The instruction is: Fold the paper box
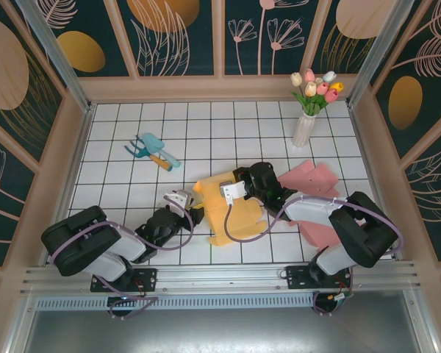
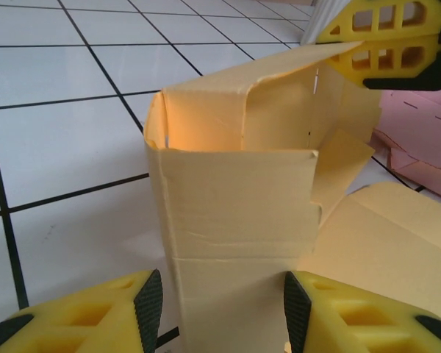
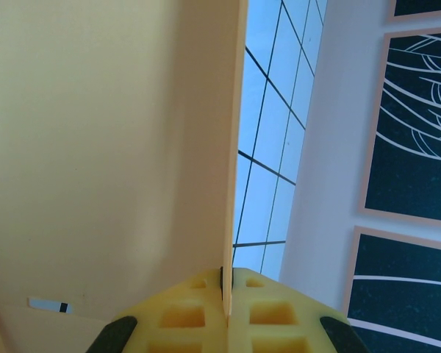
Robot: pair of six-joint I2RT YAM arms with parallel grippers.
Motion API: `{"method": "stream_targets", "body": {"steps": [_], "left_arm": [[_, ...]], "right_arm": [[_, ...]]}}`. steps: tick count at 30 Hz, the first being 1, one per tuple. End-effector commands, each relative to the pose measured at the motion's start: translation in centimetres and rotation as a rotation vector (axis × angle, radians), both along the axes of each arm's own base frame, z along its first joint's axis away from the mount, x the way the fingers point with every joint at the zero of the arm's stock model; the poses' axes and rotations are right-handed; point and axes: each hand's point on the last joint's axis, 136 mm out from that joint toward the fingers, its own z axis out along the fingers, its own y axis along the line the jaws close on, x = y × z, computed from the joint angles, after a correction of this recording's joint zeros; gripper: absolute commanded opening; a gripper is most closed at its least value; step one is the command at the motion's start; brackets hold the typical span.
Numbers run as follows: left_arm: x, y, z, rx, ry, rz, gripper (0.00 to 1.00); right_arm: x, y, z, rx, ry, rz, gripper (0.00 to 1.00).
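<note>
Yellow paper box [image 1: 231, 209]: sits half-folded at the front middle of the white gridded table [image 1: 132, 125], between the two arms. Stands raised into an open sleeve at its far-left end and lies flat on the tiles elsewhere. Shows, from the left wrist, a creased upright wall [image 2: 235, 198] with a flap folded across it.

On the left: reaches in low from the base, elbow bent, forearm close to the table, and points the left gripper [image 1: 195, 215] rightward at the sleeve's near end. Holds the jaws spread, straddling the foot of the upright wall [image 2: 223, 301]. Leaves one black pad [image 2: 148, 305] just clear of the paper; cannot tell whether the other pad touches.

On the right: stretches across from the right base toward the left, wrist above the sleeve's top edge, with the right gripper [image 1: 241, 190] tipped down. Pinches a thin panel of the yellow paper box [image 3: 110, 147], jaws pressed together on its edge [image 3: 226, 294]. Appears from the left wrist as yellow fingers [image 2: 386, 33] clamping the raised flap's top corner.

Writing: carries a small white strip with a dark mark [image 3: 50, 304] on the panel's face, too small to read.

Elsewhere: pink box blank [image 1: 312, 184] flat beneath the right arm, vase of tulips [image 1: 309, 110] at far right, teal garden tools [image 1: 153, 152] at far left.
</note>
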Motion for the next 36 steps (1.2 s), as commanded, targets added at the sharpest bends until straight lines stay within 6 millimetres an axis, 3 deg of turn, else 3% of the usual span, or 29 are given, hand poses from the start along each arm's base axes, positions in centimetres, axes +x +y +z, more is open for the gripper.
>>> {"method": "stream_targets", "body": {"steps": [1,9,13,20,25,28,36], "left_arm": [[-0.1,-0.2,0.7,-0.026,-0.033,-0.017,0.49],[1.7,0.3,-0.3,0.031,-0.020,0.076,0.47],[2.5,0.7,0.2,0.024,-0.035,0.132,0.45],[2.7,-1.5,0.4,0.007,-0.015,0.057,0.45],[1.1,-3.3,1.1,-0.073,-0.011,-0.074,0.40],[-0.1,-3.1,1.9,-0.106,-0.025,-0.113,0.40],[-1.5,-2.6,1.3,-0.080,-0.008,-0.161,0.40]], "right_arm": [[-1.5,-0.1,-2.6,-0.053,0.106,0.031,0.00],[-1.5,-0.1,-2.8,-0.059,0.113,0.033,0.00],[-1.5,-0.1,-2.6,-0.058,0.113,0.033,0.00],[-1.5,-0.1,-2.6,-0.056,0.118,0.030,0.00],[-1.4,-0.1,-2.7,-0.055,0.111,0.021,0.00],[-1.0,-0.4,-2.9,-0.066,0.104,-0.001,0.00],[-1.1,-0.3,-3.0,-0.067,0.101,0.000,0.00]]}}
